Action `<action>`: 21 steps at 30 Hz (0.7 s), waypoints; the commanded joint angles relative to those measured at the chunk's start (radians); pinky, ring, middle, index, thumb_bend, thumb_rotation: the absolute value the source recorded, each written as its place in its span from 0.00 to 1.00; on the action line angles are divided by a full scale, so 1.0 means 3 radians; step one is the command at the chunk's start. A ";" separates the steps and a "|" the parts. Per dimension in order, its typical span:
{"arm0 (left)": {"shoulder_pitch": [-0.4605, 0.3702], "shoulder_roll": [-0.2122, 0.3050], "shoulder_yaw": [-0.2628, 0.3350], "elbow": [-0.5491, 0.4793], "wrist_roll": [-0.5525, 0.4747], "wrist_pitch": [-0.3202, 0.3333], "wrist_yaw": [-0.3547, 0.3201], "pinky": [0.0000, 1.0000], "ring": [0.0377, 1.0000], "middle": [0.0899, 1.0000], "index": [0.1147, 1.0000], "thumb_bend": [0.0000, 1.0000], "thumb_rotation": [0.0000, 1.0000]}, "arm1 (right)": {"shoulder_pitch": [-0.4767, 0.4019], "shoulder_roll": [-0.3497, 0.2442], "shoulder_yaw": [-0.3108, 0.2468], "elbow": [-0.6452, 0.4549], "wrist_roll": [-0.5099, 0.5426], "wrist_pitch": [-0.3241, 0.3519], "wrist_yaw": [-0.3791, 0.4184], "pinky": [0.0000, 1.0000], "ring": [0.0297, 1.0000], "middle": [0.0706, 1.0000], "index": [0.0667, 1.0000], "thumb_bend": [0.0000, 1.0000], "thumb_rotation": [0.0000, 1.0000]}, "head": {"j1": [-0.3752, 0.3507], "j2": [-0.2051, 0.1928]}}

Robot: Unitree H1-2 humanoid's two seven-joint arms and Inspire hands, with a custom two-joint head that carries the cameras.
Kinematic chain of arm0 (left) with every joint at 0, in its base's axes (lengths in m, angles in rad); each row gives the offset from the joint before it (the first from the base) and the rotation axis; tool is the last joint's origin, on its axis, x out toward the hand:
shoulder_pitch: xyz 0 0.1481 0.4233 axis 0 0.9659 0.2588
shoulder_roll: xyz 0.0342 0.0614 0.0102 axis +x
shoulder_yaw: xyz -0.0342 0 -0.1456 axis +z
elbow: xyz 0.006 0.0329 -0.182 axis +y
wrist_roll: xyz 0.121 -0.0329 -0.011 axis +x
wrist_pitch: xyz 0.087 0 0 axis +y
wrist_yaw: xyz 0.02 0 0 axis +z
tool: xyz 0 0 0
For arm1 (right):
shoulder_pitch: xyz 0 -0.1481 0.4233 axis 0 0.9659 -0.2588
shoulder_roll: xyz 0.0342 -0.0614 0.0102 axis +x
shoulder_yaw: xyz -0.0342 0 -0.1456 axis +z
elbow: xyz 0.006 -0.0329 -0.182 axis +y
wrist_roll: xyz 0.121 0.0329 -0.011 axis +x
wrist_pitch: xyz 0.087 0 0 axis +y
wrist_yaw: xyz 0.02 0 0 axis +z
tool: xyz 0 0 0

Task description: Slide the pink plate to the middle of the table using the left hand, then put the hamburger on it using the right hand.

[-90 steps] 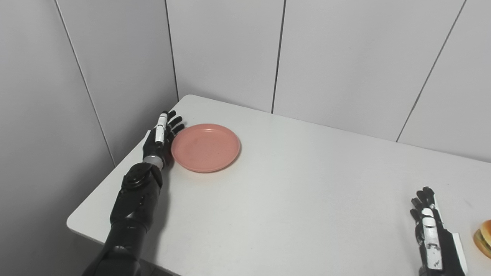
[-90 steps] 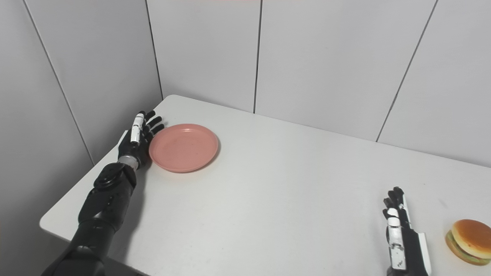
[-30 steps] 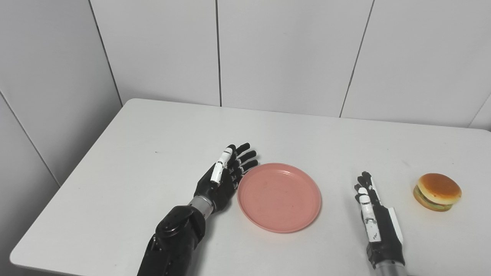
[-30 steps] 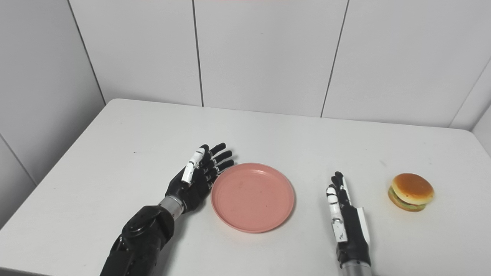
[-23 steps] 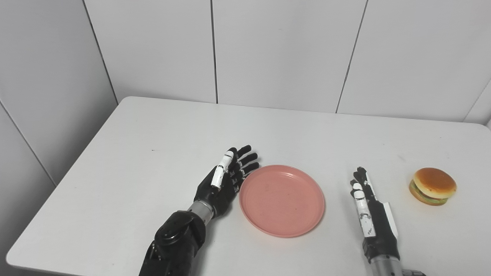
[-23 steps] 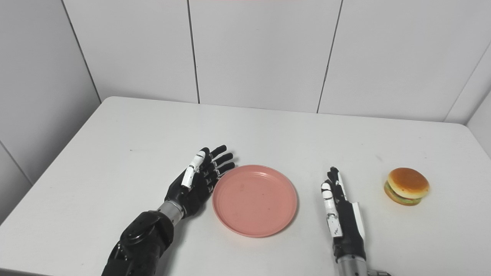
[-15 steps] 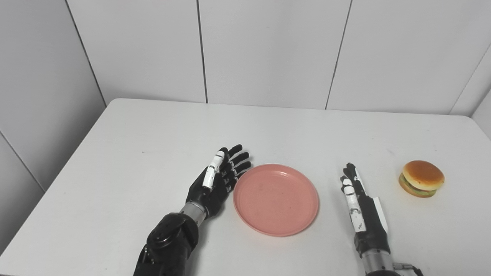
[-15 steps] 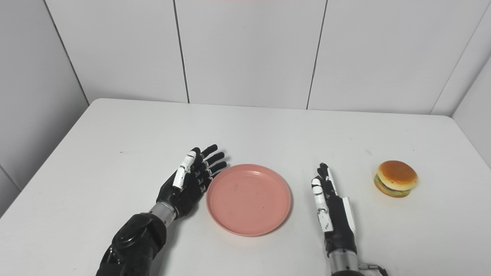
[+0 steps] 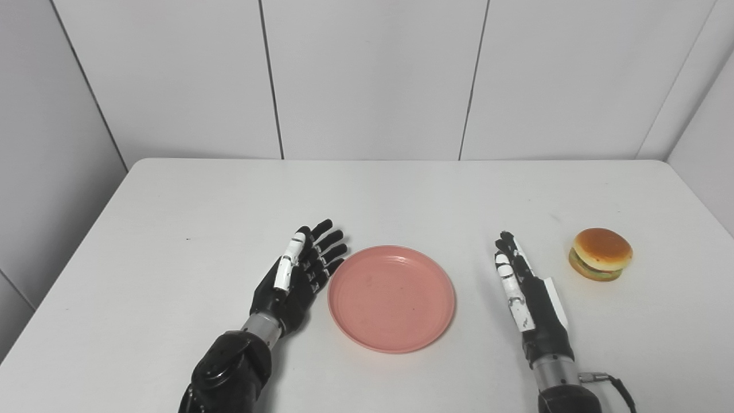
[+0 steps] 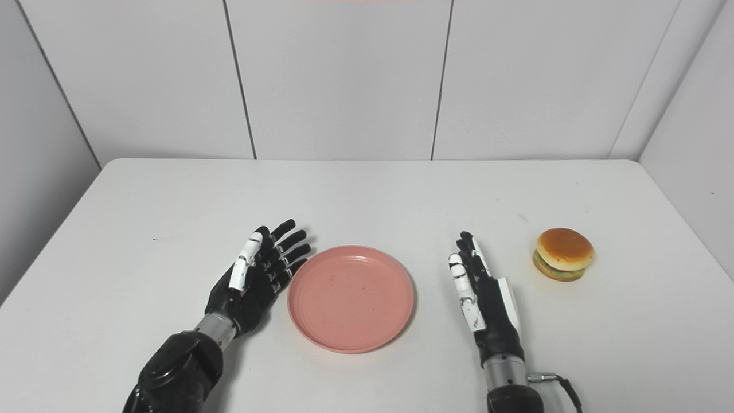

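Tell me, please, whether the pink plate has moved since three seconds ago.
Yes. The pink plate has slid rightward, from near the table's far left corner to its middle, with the open left hand beside its left rim.

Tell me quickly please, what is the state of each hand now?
Left hand: open, fingers spread, holding nothing, beside the pink plate.
Right hand: open, fingers straight, holding nothing; the hamburger lies apart from it.

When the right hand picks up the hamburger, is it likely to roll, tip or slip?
The hamburger sits flat on the table, so rolling looks unlikely. Its domed, smooth top may slip under fingers from above. The open right hand would probably do better gripping its sides.
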 commanded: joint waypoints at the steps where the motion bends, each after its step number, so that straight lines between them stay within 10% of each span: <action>1: -0.0003 0.0018 0.0033 -0.0078 -0.0011 -0.0074 -0.0014 0.91 0.90 0.90 0.88 0.33 1.00 | -0.0156 -0.0046 0.0016 -0.0257 -0.0110 0.0077 -0.0002 0.91 0.92 0.93 0.95 0.37 1.00 | -0.0066 -0.0004; 14: 0.0032 0.0043 0.0045 -0.0070 -0.0026 -0.0064 -0.0082 0.91 0.90 0.90 0.88 0.32 1.00 | -0.0500 -0.0613 0.0038 -0.0799 -0.0952 0.0424 0.0164 0.87 0.92 0.93 0.93 0.46 1.00 | -0.0496 -0.0083; 21: 0.0042 0.0086 0.0070 -0.0005 -0.0050 -0.0089 -0.0176 0.92 0.91 0.91 0.89 0.32 1.00 | -0.0602 -0.0868 0.0004 -0.0947 -0.1520 0.0529 0.0226 0.77 0.87 0.93 0.94 0.63 0.84 | -0.0693 -0.0117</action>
